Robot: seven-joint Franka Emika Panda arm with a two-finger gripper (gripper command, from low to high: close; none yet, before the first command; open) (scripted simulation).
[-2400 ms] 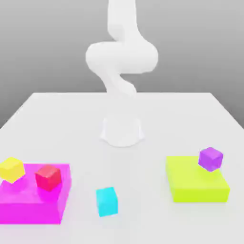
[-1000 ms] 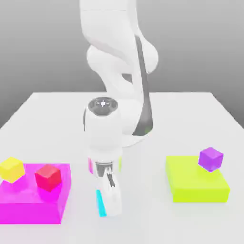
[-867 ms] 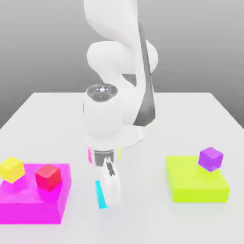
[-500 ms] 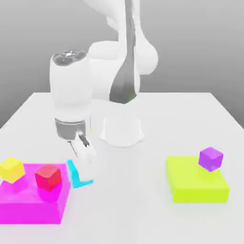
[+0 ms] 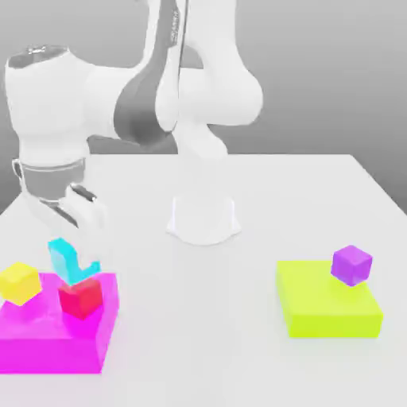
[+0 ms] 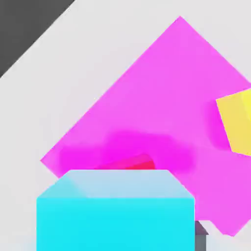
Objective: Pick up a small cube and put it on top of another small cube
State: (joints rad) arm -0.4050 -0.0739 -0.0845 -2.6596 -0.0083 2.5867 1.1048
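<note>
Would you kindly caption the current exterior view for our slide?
Gripper and cyan cube at the red cube, above the magenta block.

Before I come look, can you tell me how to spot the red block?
Find the big bright pink slab toward the exterior view's left. Two small cubes sit on it, and the red cube is the one nearer the exterior view's right. It's the only red one: its neighbour is yellow, and the light blue cube is just above it.
</note>
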